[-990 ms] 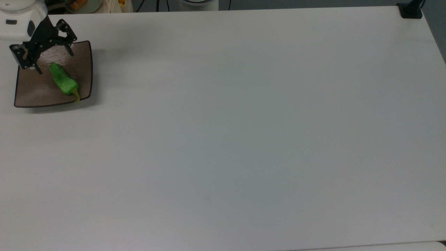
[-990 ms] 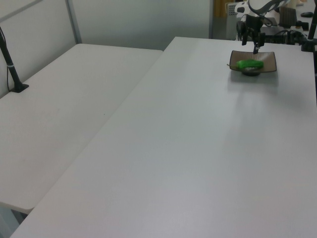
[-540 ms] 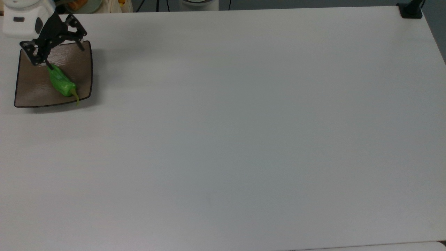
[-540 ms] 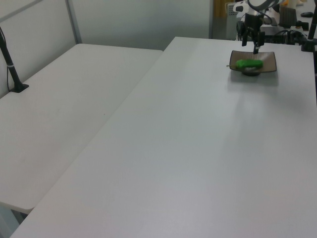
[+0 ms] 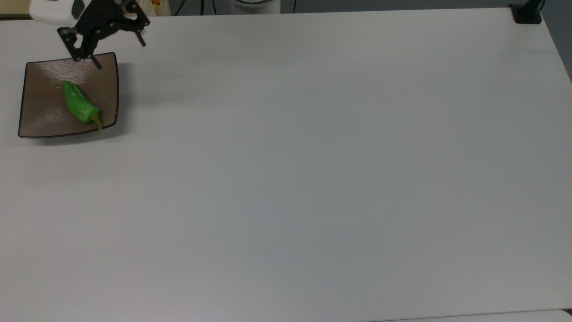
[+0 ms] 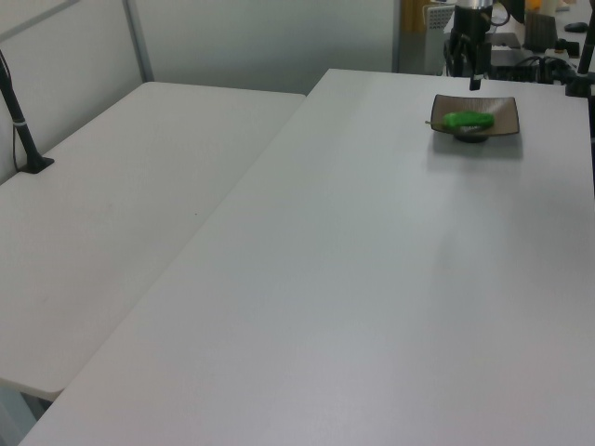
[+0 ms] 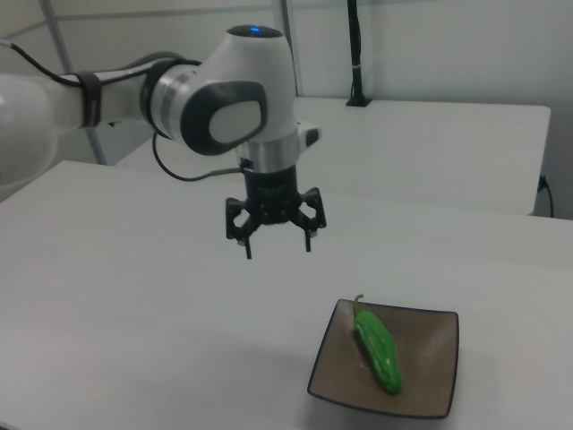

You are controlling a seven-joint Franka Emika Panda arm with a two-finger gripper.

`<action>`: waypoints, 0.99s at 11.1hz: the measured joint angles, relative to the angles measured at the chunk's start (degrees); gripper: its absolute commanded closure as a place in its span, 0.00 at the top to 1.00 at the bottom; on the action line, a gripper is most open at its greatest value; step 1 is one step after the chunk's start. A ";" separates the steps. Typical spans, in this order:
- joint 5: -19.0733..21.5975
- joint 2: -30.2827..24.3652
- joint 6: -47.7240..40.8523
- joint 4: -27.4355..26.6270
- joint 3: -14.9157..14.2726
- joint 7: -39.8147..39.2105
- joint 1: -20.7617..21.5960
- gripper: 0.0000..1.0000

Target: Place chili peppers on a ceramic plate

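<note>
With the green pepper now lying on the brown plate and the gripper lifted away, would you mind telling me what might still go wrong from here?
1. The glossy green chili pepper lies diagonally on the square brown ceramic plate with its stem near one edge; a nudge might roll it off.
2. The plate sits near the white table's corner in the top view, so a knock could push it toward the edge.
3. The open gripper hangs beside the plate; a low sweep back could clip its upturned rim.
</note>
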 measured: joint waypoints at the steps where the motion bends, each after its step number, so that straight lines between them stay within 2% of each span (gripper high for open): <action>1: 0.00 -1.08 -1.14 -0.01 1.15 3.26 0.11 1.00; 3: 0.00 -2.81 -2.28 -0.03 3.54 9.74 0.38 1.00; 5: 0.01 -4.25 -3.28 -0.03 4.35 14.41 2.34 1.00; 11: -0.04 -5.63 -3.52 -0.36 4.53 39.12 13.00 1.00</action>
